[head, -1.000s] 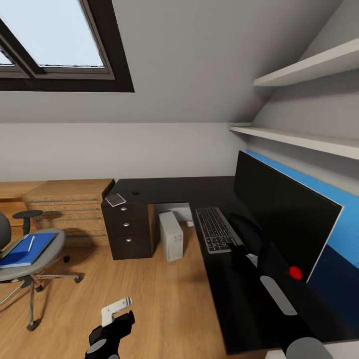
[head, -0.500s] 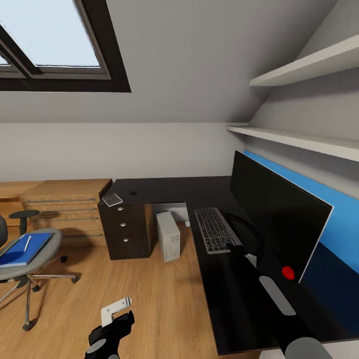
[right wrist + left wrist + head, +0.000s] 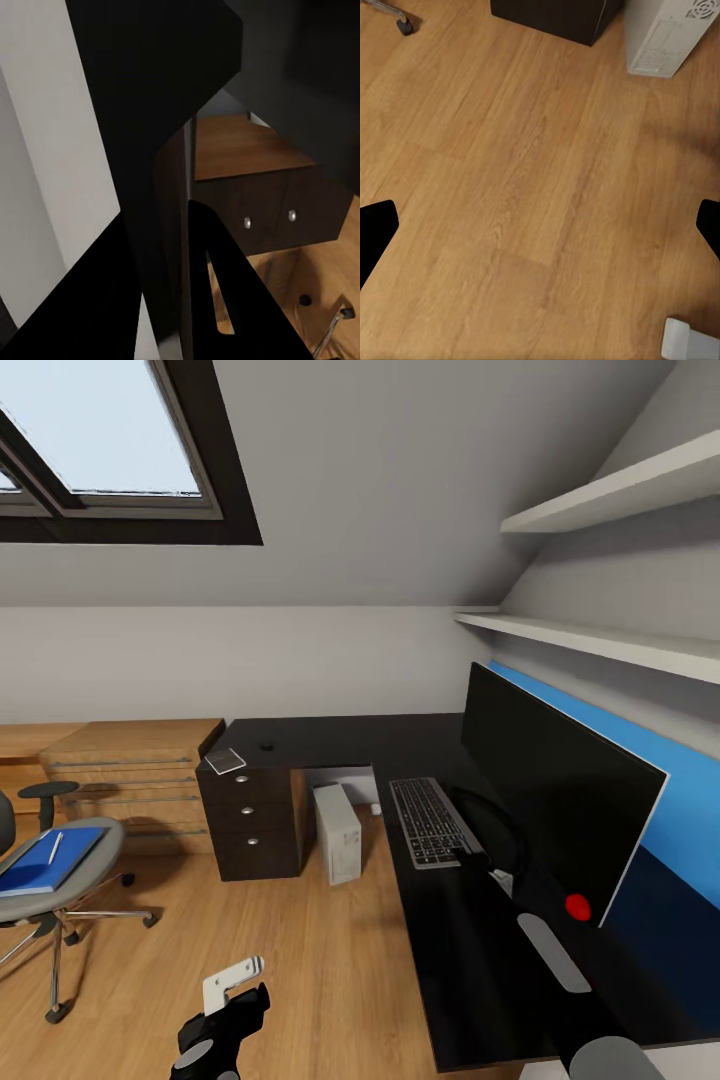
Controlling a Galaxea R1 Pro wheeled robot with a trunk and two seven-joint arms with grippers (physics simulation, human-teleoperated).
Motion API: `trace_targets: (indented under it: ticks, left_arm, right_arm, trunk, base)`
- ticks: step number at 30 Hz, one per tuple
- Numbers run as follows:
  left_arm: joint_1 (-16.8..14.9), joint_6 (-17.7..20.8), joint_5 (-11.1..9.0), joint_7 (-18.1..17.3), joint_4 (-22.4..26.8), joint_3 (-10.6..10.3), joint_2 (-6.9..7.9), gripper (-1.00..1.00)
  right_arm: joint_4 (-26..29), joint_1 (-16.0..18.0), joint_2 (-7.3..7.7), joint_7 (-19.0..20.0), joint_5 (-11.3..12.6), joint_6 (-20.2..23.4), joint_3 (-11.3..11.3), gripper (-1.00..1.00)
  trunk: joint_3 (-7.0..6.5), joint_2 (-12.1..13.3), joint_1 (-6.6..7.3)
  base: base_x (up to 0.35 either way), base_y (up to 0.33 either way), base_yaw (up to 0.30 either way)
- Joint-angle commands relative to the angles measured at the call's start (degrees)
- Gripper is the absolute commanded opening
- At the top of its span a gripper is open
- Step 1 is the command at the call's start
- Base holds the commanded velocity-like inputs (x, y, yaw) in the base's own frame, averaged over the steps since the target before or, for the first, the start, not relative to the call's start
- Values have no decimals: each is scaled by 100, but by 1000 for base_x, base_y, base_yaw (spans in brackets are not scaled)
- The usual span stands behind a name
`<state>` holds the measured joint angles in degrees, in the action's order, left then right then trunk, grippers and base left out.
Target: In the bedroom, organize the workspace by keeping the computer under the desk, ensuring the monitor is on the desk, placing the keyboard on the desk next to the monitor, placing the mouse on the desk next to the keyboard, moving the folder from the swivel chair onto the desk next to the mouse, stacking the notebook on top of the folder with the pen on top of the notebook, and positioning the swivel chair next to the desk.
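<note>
On the swivel chair (image 3: 60,860) — folder (image 3: 45,862), pen (image 3: 56,847); left wrist: floor (image 3: 525,187).

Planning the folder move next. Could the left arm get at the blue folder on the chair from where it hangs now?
Probably not yet. The left claw hangs low over bare floor, well apart from the folder lying on the swivel chair seat. Nothing stands between them, but the robot would likely need to move closer.

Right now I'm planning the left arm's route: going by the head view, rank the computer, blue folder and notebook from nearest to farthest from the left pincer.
1. Computer, on the floor under the desk.
2. Blue folder, on the chair seat, left.
3. Notebook, on the desk corner, farthest back.
</note>
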<state>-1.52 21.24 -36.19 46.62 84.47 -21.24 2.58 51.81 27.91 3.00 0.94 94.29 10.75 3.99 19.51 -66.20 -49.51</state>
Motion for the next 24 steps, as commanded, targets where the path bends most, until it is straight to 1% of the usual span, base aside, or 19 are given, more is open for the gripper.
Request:
trace_targets:
  ticks: [1, 5, 11, 13, 16, 18, 24]
  left_arm:
    - [-6, 20, -25, 45, 8, -14, 6, 100]
    - [-6, 20, -17, 42, 8, -19, 6, 100]
    - [-6, 20, -19, 44, 8, -26, 6, 100]
    - [-6, 20, -19, 42, 8, -28, 6, 100]
    - [-6, 20, -19, 41, 8, -29, 6, 100]
    - [-6, 20, -19, 40, 8, -29, 6, 100]
    - [-6, 20, -17, 40, 8, -29, 6, 100]
  right_arm:
    - [-2, 4, 4, 26, 56, -2, 14, -100]
    - [-12, 4, 0, -19, 49, -26, 14, -100]
    - [-194, 36, -1, -31, 7, -214, 33, -100]
    - [-217, 50, -1, -31, -47, -239, 37, -100]
    - [-236, 67, -46, -32, -243, -262, 35, -100]
    - [-239, 71, -66, -32, -332, -270, 33, -100]
    - [-242, 74, -87, -22, -368, -269, 18, -100]
  trunk:
    - [7, -4, 0]
    - [7, -4, 0]
    - [7, -4, 0]
    - [7, -4, 0]
    - [7, -4, 0]
    - [7, -4, 0]
    - [7, -4, 0]
  base:
    - [0, 0, 0]
    - [0, 0, 0]
    - [0, 0, 0]
    - [0, 0, 0]
    - [0, 0, 0]
    - [0, 0, 0]
    - [0, 0, 0]
